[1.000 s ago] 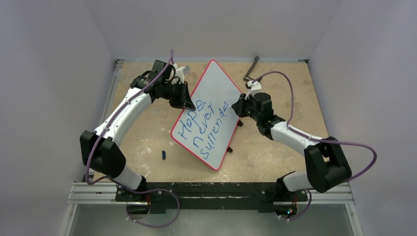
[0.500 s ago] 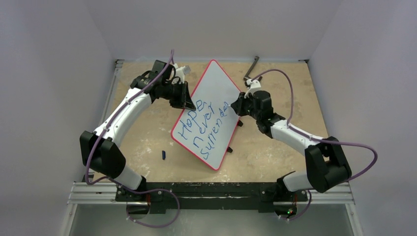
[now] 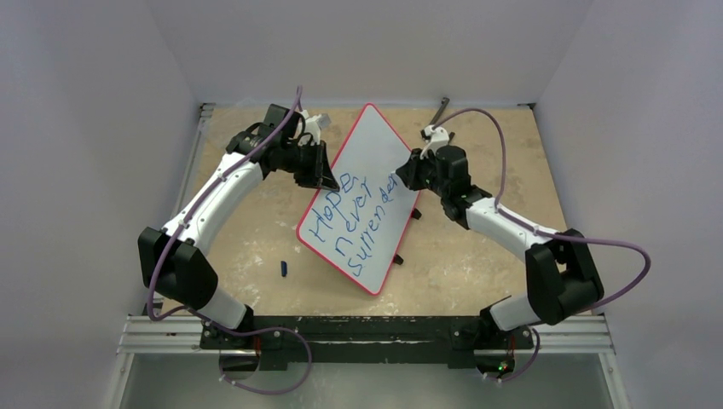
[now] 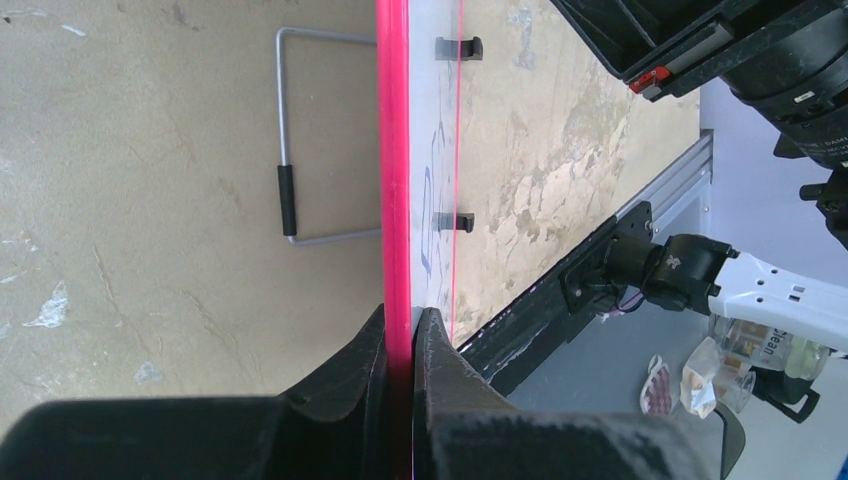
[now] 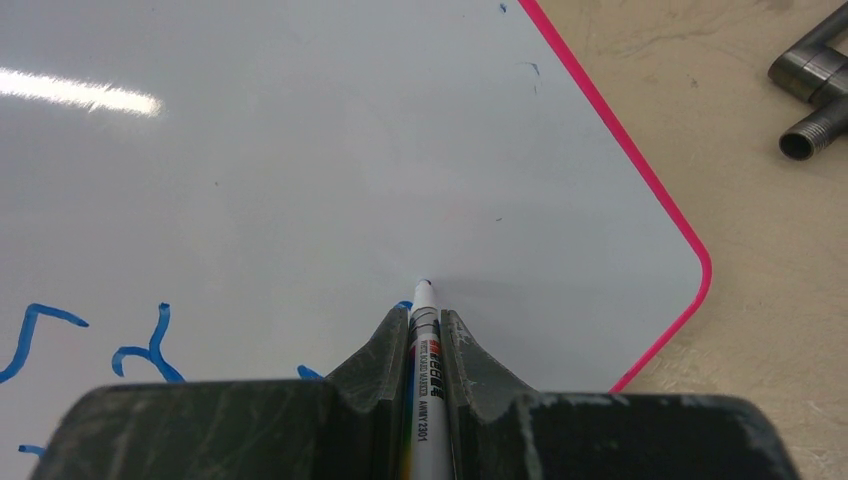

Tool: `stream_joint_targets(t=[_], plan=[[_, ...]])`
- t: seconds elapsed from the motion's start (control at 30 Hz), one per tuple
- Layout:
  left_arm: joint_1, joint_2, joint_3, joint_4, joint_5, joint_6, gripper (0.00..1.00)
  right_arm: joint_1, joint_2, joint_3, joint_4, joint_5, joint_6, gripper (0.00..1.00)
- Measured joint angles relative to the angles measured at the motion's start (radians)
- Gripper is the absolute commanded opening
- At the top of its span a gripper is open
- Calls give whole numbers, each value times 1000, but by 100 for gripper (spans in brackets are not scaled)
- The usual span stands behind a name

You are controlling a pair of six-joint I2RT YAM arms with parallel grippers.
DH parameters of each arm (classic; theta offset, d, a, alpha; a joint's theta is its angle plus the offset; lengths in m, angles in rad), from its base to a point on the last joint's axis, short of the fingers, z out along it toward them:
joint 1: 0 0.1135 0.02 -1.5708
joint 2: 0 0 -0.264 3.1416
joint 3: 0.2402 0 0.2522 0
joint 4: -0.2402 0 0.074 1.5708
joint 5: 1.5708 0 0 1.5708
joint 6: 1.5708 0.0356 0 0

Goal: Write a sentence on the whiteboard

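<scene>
Lettering shows best in the top external view. The whiteboard (image 3: 375,145) stands at a slant on the counter (image 3: 247,230) between the two arms, its long axis running diagonally from near centre to far centre. The sentence (image 3: 354,217), in blue, reads "Hope", "never", "surrender" in three lines that climb toward the right arm. The left fingers (image 3: 326,177) sit at the board's left long edge. The right fingers (image 3: 406,181) hang over the end of the third line, beside the "r" that closes that word, so the right arm is the one at the writing.

Left wrist view: the left fingers (image 4: 375,335) are clamped together on the whiteboard (image 4: 395,150) at its red rim, which runs straight away from them. Two black clips (image 4: 455,221) sit on the opposite edge. A grey wire stand reaches out from behind the board.

Right wrist view: the right fingers (image 5: 392,335) are shut tight on a white marker (image 5: 424,345), its barrel in line with them. The tip stands just past the last blue stroke; I cannot tell if it touches. Bare whiteboard (image 5: 300,150) lies ahead and the red rim is near on the right, so I judge the next letter has little room. The barrel print is too small to read surely. A pipe fitting (image 5: 810,70) lies beyond the corner.
</scene>
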Motion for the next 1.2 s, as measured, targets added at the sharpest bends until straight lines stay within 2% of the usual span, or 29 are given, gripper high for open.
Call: stream_joint_targets(t=[0.43, 0.87, 1.2], plan=[[-2, 0, 1, 0, 0, -2, 0, 0, 23, 49, -19, 21, 0, 0], [-6, -2, 4, 2, -1, -1, 0, -6, -76, 49, -75, 32, -6, 0], [-9, -4, 4, 2, -5, -1, 0, -53, -69, 49, -75, 42, -8, 0]])
